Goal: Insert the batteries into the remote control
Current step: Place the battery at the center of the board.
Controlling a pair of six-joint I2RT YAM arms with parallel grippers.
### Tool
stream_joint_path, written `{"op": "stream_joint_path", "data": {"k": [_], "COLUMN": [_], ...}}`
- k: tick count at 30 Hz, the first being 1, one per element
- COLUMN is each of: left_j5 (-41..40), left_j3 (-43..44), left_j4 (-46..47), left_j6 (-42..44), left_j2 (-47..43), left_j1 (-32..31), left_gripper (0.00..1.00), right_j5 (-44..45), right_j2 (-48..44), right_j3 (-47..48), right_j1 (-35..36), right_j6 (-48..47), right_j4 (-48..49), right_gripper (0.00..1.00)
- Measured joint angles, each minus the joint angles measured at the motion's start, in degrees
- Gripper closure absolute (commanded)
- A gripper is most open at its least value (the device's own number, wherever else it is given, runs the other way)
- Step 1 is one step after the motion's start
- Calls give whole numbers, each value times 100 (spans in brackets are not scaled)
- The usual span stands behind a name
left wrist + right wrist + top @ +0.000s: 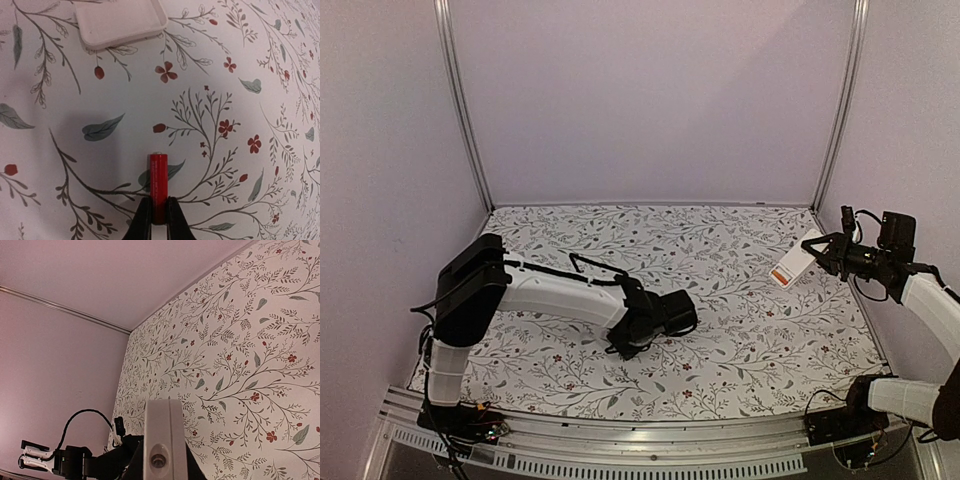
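My left gripper [159,215] is shut on a red battery [158,185], lying flat on the floral cloth with the fingers at its near end; in the top view this gripper [620,345] is low at centre-left. My right gripper [823,250] is shut on the white remote control [794,260], held in the air at the far right with an orange-red battery showing in its open compartment. In the right wrist view the remote [162,440] shows end-on between the jaws of the right gripper [161,467]. The second battery is in the remote.
A white rounded flat plastic piece [120,21] lies on the cloth beyond the battery, at the top of the left wrist view. The floral table cloth [720,300] is bounded by metal posts and pale walls. The left arm [95,460] shows in the right wrist view.
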Motion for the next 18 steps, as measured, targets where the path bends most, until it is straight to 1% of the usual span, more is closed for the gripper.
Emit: {"op": "stream_joint_path", "data": {"k": [4, 10, 12, 14, 15, 17, 18], "left_j5": [15, 90, 101, 98, 83, -9, -90], "left_j3": [37, 42, 46, 46, 46, 33, -2], "left_j4": [-20, -33, -7, 26, 61, 149, 232], "left_j6": [-33, 31, 76, 201, 291, 588, 778], "left_j2": [11, 22, 22, 22, 20, -11, -59], "left_j1": [11, 26, 31, 33, 35, 20, 0], "left_gripper": [85, 72, 69, 65, 61, 55, 53], "right_j5": [-2, -2, -2, -2, -2, -4, -7], "right_j2": [2, 50, 50, 50, 50, 50, 50], "right_j3": [0, 0, 0, 0, 0, 0, 0], "right_j1": [0, 0, 0, 0, 0, -2, -2], "right_j6": [0, 0, 0, 0, -2, -2, -4], "right_j4": [0, -2, 0, -2, 0, -2, 0], "right_gripper": [100, 100, 100, 100, 100, 100, 100]}}
